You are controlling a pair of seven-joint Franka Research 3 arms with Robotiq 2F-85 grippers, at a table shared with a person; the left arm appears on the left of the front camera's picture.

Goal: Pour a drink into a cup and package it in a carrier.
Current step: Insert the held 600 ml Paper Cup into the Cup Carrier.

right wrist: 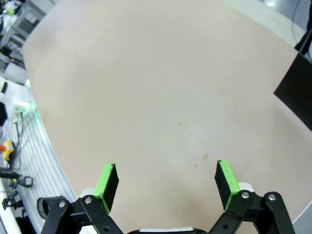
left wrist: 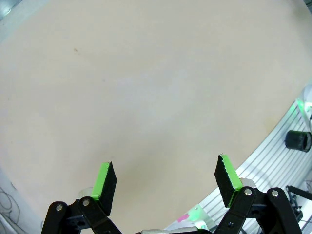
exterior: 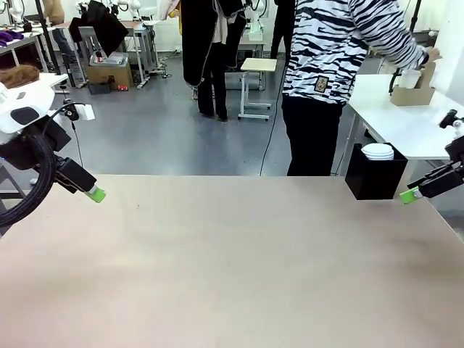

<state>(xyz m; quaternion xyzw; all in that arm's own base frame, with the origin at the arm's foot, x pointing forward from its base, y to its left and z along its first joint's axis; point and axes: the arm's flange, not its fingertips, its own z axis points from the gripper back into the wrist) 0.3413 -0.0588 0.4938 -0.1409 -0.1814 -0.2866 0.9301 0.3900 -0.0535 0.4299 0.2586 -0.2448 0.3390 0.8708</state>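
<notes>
- Both grippers hang spread wide with nothing between the pads: left gripper (exterior: 96, 193) at the table's left edge, right gripper (exterior: 409, 196) at its right edge; each wrist view shows bare tabletop between its green pads (left wrist: 103, 181).
- Carrier (exterior: 413, 93) and a white cup (exterior: 409, 77) in it sit on a white side table (exterior: 406, 127) behind, under the person's hand (exterior: 429, 56); I cannot see the drink.
- Judged step: waiting for the person to bring the things over. Best done by holding both arms back at the edges, jaws wide, until things are set down.
- Table (exterior: 232, 261) offers broad open room across the middle; a black box (exterior: 375, 176) topped with lids (exterior: 378, 151) stands at the far right corner, near the right gripper, so that arm should swing inward, clear of it.
</notes>
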